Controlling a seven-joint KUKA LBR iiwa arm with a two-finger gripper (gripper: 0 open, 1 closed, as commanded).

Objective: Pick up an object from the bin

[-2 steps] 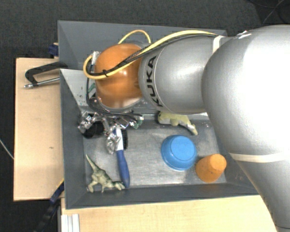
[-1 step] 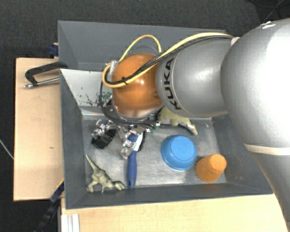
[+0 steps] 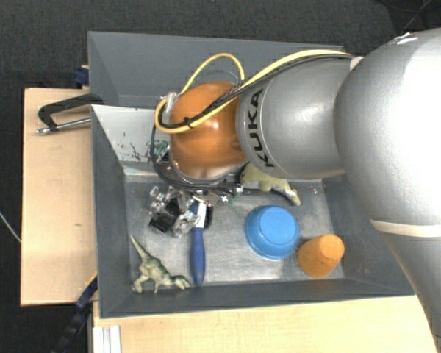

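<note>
Gripper point(image 3: 178, 210) sits low, left-centre of grey metal bin point(image 3: 107, 219), right at top end of slim blue plastic stick-shaped tool point(image 3: 197, 257). Open or closed: can't tell. Risk: an end-only pinch lets the stick pivot & slip out.

One camera, above the bin point(image 3: 110, 219), tilted, close in

Black lettering on the grey arm point(image 3: 294, 123) apparently reads KUKA.

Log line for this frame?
gripper: low, left of bin | nearest: blue pen, top end at gripper | grasp: unclear
</note>
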